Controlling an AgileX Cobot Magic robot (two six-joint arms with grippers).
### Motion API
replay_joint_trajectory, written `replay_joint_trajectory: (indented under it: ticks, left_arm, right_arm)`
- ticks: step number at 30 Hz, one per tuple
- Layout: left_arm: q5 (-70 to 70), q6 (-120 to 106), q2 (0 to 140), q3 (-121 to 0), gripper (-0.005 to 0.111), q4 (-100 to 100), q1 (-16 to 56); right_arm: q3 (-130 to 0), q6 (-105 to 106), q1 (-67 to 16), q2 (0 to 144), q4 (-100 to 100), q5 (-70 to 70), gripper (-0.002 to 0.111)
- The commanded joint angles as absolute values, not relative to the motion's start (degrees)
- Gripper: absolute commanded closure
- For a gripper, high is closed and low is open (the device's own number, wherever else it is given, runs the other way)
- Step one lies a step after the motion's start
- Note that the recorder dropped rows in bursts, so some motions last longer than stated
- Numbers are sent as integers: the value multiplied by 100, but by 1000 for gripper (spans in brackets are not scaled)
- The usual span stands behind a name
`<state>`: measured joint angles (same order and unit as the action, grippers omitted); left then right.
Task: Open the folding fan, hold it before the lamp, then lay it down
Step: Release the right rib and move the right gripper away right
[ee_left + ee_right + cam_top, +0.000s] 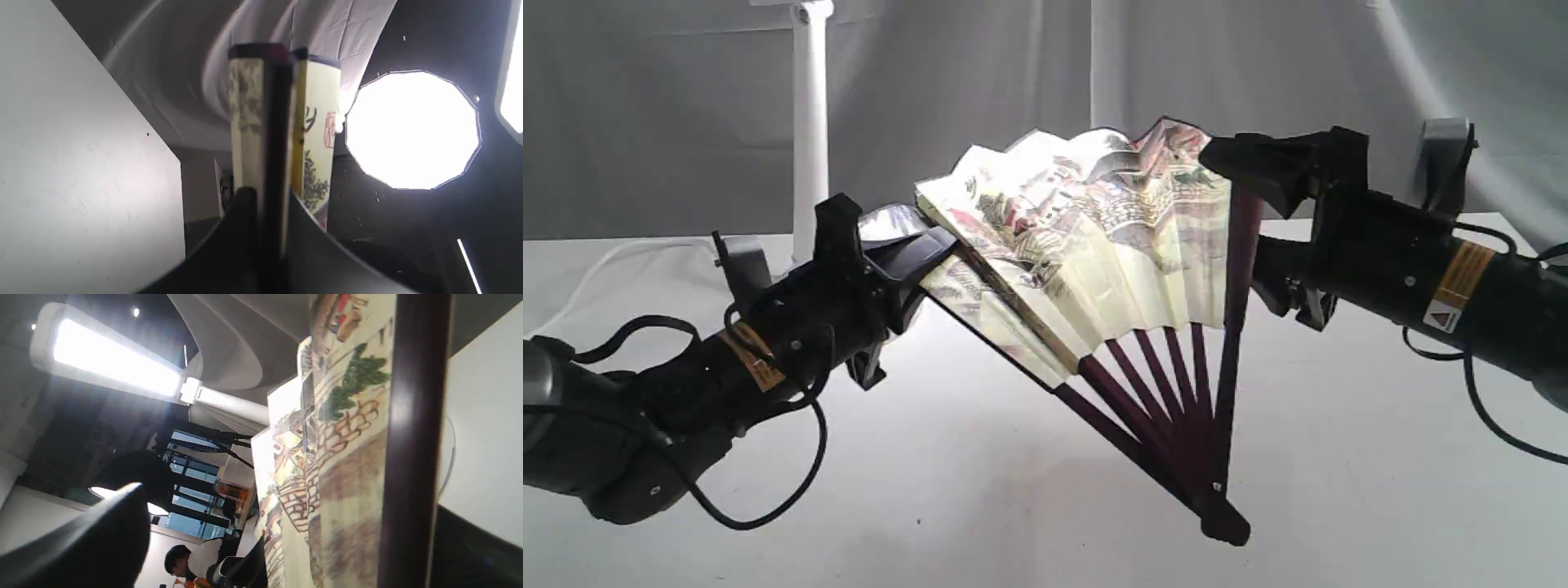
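Observation:
The folding fan (pixel 1086 237) is partly spread, its cream pleats painted with a village scene and its maroon ribs meeting at a pivot (pixel 1225 523) low by the table. My left gripper (pixel 931 245) is shut on the fan's left guard stick and the still-folded pleats, and the left wrist view shows it clamped edge-on (pixel 276 134). My right gripper (pixel 1250 237) stands open around the right guard stick (pixel 412 457), with one finger (pixel 106 539) well away from it. The lamp's white post (pixel 810 122) rises behind the left arm, and its lit head (pixel 110 363) shows in the right wrist view.
The white table (pixel 980 457) lies under both arms. Grey cloth (pixel 980 82) hangs behind. The lamp's white cord (pixel 596 269) trails at the far left. A bright round studio light (pixel 412 130) shows in the left wrist view, and a person (pixel 184 559) sits beyond the table.

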<state>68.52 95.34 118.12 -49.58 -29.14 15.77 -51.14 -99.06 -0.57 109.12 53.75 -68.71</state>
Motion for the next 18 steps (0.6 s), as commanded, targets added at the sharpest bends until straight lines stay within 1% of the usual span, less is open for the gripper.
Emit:
replay_joint_trajectory:
  ticks: [1,8,11,13,15,18]
  left_arm:
    - [6996,9751,11812,-4962,107,-2976,1597]
    - [6996,9761,11812,-4962,107,-3052,1560]
    - [6996,9835,11812,-4962,107,-3261,1395]
    - [6996,10054,11812,-4962,107,-3488,1246]
    - [6996,10065,11812,-4962,107,-3737,1122]
    - [6996,10065,11812,-4962,107,-4032,993]
  right_arm:
    - [-5112,-9466,10,10843,5387,-6996,27]
    - [-5310,-8128,664,10843,6150,-6383,28]
    - [-5449,-7785,993,10843,6307,-6395,32]
    - [-5566,-7377,1150,10843,6274,-6356,41]
    - [-5751,-6646,1219,10843,6212,-6153,56]
    - [-6040,-5349,1207,10843,6169,-5422,77]
